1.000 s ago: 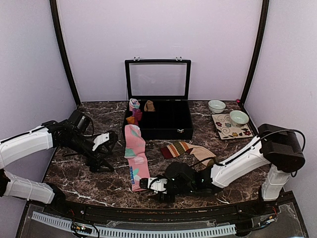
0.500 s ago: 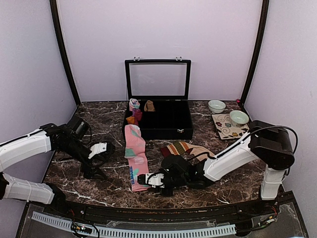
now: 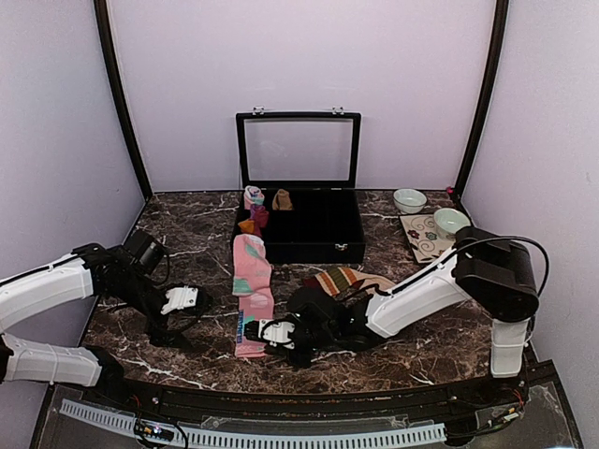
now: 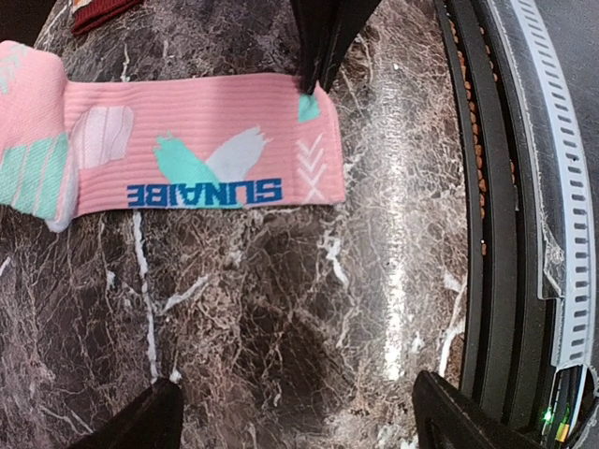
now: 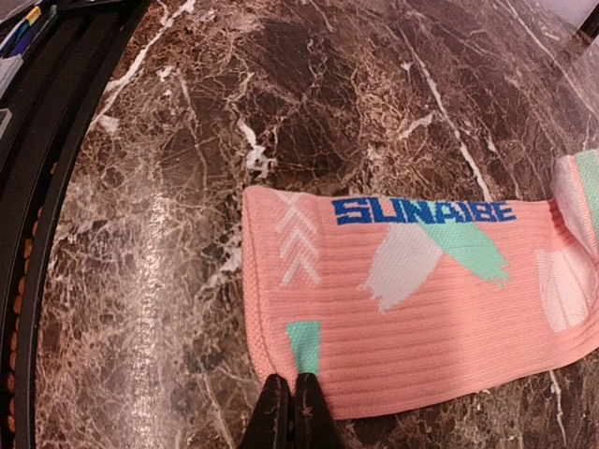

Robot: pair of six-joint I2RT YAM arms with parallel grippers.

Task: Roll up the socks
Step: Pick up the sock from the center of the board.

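Note:
The pink sock (image 3: 253,281) with mint and white marks and blue lettering lies lengthwise left of centre, cuff toward me. My right gripper (image 3: 269,333) reaches in low from the right and is shut on the cuff's corner. In the right wrist view its fingertips (image 5: 290,393) pinch the pink sock (image 5: 421,299) beside a mint square. The striped sock (image 3: 342,278) lies behind the right arm, partly hidden. My left gripper (image 3: 178,323) hovers open over bare marble left of the cuff. In the left wrist view the left gripper (image 4: 295,402) is empty.
A black box (image 3: 309,224) with its glass lid up stands at the back, small rolled bundles (image 3: 255,210) in its left compartments. Two bowls (image 3: 409,199) (image 3: 451,222) and a patterned plate (image 3: 426,245) sit at the back right. The table's front rail (image 4: 487,234) runs close to the cuff.
My right gripper slid left to the pink sock's cuff and closed on its corner; the cuff shifted slightly left. The left arm drew nearer and lower, staying open.

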